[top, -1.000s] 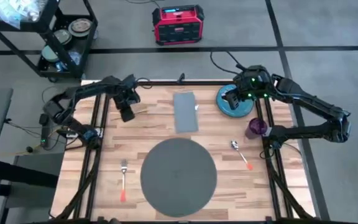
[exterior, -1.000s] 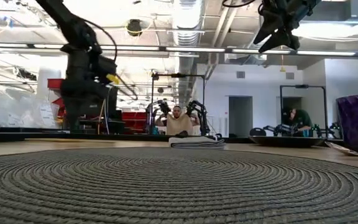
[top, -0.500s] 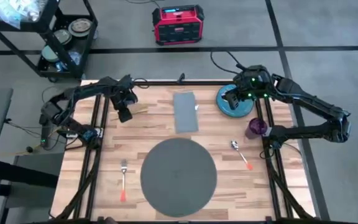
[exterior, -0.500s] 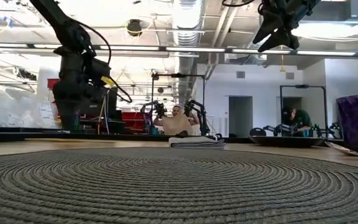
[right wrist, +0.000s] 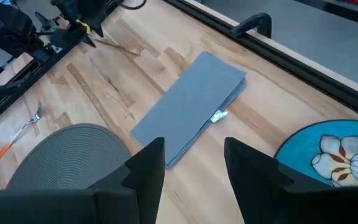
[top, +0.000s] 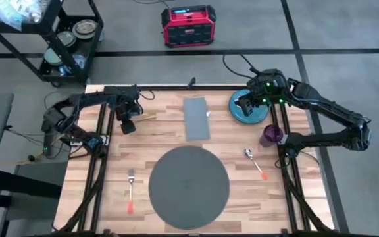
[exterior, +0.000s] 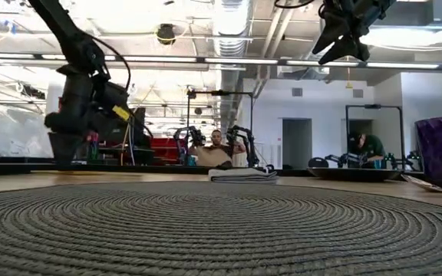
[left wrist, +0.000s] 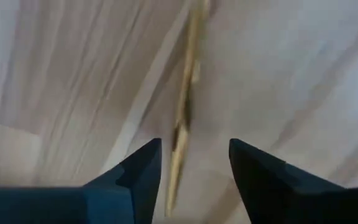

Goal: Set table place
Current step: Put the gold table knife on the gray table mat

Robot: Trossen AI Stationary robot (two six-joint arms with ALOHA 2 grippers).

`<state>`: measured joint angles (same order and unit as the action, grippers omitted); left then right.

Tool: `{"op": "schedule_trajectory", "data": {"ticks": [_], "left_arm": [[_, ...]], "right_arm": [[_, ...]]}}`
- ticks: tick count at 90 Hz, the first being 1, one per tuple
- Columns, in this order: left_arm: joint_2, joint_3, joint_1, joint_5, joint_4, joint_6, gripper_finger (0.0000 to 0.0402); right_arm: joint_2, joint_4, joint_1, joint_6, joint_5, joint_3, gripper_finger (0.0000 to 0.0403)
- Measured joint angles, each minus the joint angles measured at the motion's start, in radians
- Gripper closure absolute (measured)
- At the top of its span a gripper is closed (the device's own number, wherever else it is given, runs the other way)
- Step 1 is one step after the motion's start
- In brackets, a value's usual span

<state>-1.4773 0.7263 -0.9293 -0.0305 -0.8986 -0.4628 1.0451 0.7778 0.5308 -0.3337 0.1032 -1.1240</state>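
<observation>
The setting has barely begun: the round placemat (top: 189, 187) lies bare at the near middle of the tabletop (top: 163, 141), with the teal plate (top: 248, 107) at the far right corner. The right pincer (top: 250, 103) hovers above that plate, jaws apart and holding nothing; it is staying still while the left arm moves. The left pincer (top: 127, 124) hangs over the far left, also apart and empty, above a thin yellowish stick (left wrist: 185, 118).
</observation>
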Motion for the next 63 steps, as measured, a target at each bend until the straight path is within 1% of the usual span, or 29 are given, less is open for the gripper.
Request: {"op": "schedule_trajectory", "data": {"ticks": [25,33,39,48,52,59,63], "left_arm": [[0.004,-0.027,0.000,-0.007,0.054,0.038,0.0228],[0.003,-0.027,0.000,-0.007,0.057,0.075,0.0229],[0.003,-0.027,0.000,-0.005,0.061,0.108,0.0238],[0.002,-0.027,0.000,0.003,0.065,0.117,0.0278],[0.001,-0.027,0.000,0.005,0.068,0.116,0.0305],[-0.004,-0.027,0.010,0.016,0.076,0.112,0.0368],[-0.010,-0.026,0.016,0.019,0.076,0.112,0.0385]], "right_arm": [[0.000,-0.006,0.002,0.002,0.000,0.000,0.0248],[0.000,-0.007,0.002,0.002,0.000,0.000,0.0248],[0.000,-0.008,0.002,0.002,0.000,0.000,0.0248],[0.000,-0.009,0.002,0.002,0.000,0.000,0.0248],[0.000,-0.009,0.002,0.002,0.000,0.000,0.0248],[0.000,-0.009,0.002,0.002,0.000,0.000,0.0248],[0.000,-0.009,0.002,0.002,0.000,0.000,0.0248]]}}
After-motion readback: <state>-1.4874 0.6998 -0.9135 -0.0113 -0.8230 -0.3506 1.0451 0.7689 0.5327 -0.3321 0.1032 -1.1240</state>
